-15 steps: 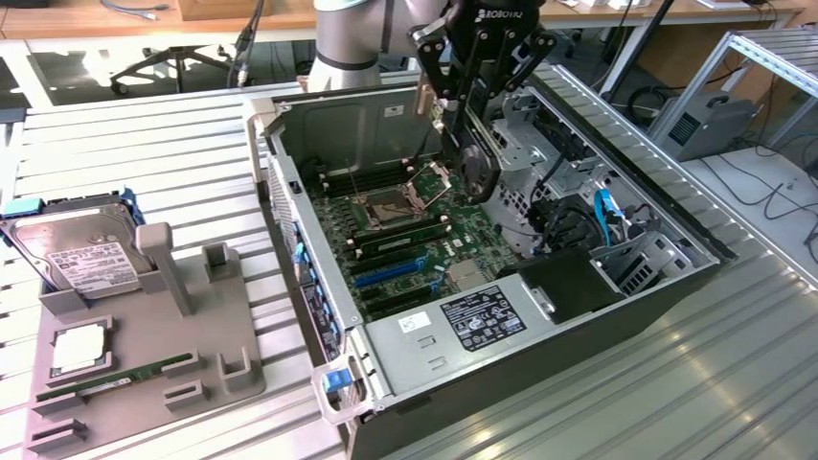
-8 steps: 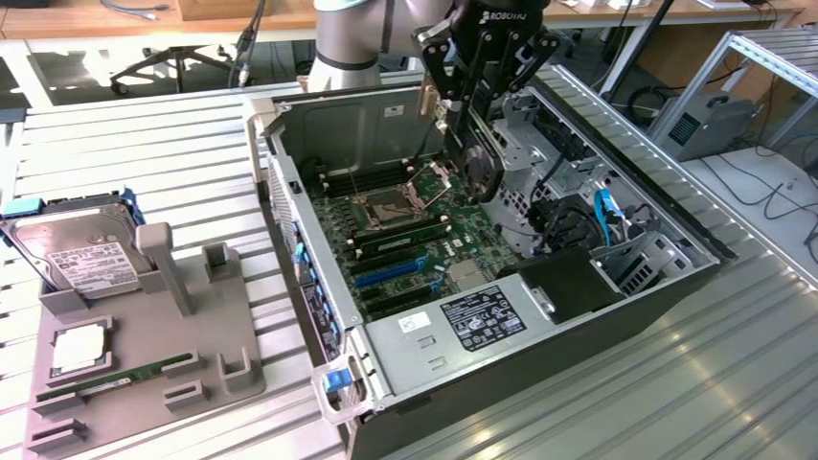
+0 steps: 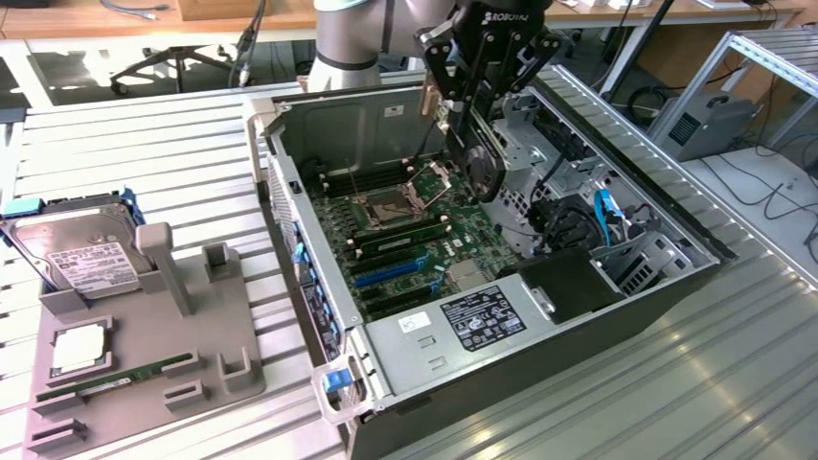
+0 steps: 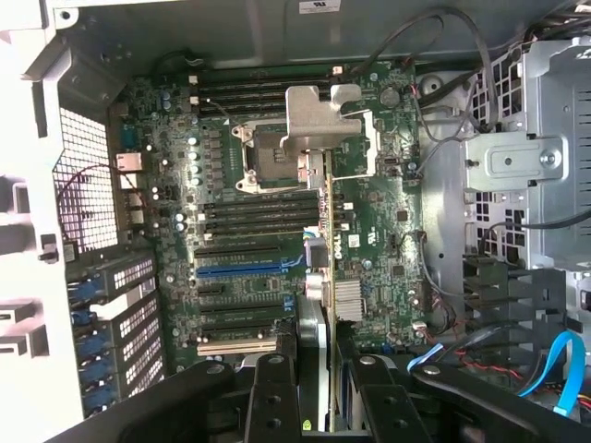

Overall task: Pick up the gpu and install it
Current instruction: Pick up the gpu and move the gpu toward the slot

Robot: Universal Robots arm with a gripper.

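My gripper (image 3: pixel 463 101) hangs over the open computer case (image 3: pixel 665 216), shut on the gpu (image 3: pixel 482 165). The gpu is a thin black card with a round fan, held on edge above the motherboard (image 3: pixel 422 240). In the wrist view the gpu (image 4: pixel 324 277) runs edge-on between my black fingers (image 4: pixel 273 392), with its silver bracket (image 4: pixel 323 115) at the far end over the CPU socket (image 4: pixel 263 157). The card's lower edge is still above the board. The blue expansion slot (image 4: pixel 242 269) lies beside it, and my gripper (image 4: pixel 320 374) frames the card.
A grey parts holder (image 3: pixel 192 335) sits on the slatted table at the exterior view's left. It carries a silver hard drive (image 3: pixel 71 251), a CPU (image 3: pixel 79 350) and a green RAM stick (image 3: pixel 118 379). Drive cages and blue cables (image 3: pixel 601 216) crowd the case's right side.
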